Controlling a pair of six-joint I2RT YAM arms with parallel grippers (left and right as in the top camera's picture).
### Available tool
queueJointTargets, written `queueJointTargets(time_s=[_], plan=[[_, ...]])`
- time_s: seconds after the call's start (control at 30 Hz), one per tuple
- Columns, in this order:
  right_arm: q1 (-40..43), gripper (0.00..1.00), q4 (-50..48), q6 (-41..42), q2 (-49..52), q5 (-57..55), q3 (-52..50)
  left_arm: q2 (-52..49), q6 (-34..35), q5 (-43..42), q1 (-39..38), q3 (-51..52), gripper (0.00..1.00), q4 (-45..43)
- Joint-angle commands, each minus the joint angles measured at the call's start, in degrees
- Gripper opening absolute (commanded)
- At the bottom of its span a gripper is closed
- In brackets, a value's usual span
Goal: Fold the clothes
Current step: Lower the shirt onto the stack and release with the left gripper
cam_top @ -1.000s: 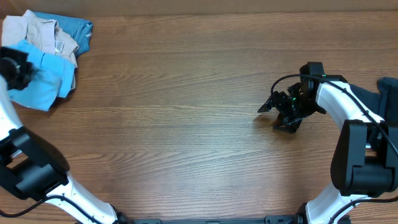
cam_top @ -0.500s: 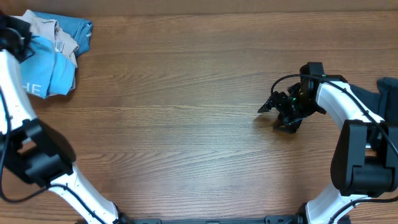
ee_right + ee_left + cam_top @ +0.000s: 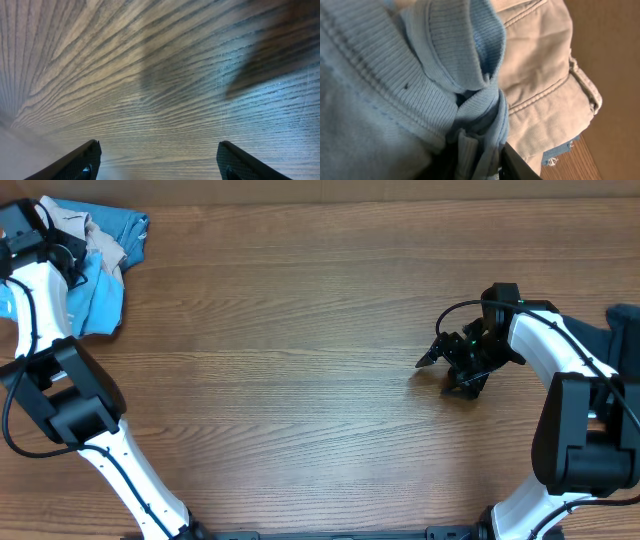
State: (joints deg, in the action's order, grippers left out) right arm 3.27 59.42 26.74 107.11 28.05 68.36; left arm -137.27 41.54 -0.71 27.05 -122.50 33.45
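The clothes, a light sky-blue T-shirt (image 3: pixel 98 298), lie bunched at the far left against a pile. My left gripper (image 3: pixel 30 230) hovers over the pile's back corner. In the left wrist view the shirt's ribbed collar (image 3: pixel 445 60) is twisted into a bunch that runs down between my left gripper's (image 3: pixel 475 160) jaws. One dark finger (image 3: pixel 517 167) touches the cloth; the other is hidden, so the grip is unclear. My right gripper (image 3: pixel 445 372) stands open over bare wood at the right, with nothing between its fingers (image 3: pixel 80 162).
A beige garment (image 3: pixel 100 235) and a denim-blue one (image 3: pixel 128 225) are heaped behind the shirt. The beige one (image 3: pixel 545 75) lies right beside the collar. A dark navy garment (image 3: pixel 625 340) sits at the table's right edge.
My left arm has swung toward the back left corner, dragging the blue shirt up against the pile. The right arm has not moved.
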Motion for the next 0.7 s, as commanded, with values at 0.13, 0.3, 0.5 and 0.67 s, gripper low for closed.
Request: queueJointTargets(time_s=[0.13, 0.3, 0.5, 0.67], plan=[[-0.04, 0.78, 0.72, -1.51, -0.59, -0.35, 0.63, -1.68, -6.69, -3.50, 4.79, -20.85, 0.85, 13.38], [-0.04, 0.78, 0.76, -1.70, -0.59, -0.33, 0.63, -1.68, -6.84, -10.62, 4.63, -36.83, 1.00, 23.21], [-0.04, 0.78, 0.50, -1.68, -0.59, -0.31, 0.63, -1.62, -14.75, -19.45, 4.76, -57.64, 0.16, 46.99], [-0.04, 0.78, -0.52, -1.68, -0.59, -0.28, 0.63, 3.02, -21.07, -13.35, 3.76, -57.48, 0.14, 63.36]])
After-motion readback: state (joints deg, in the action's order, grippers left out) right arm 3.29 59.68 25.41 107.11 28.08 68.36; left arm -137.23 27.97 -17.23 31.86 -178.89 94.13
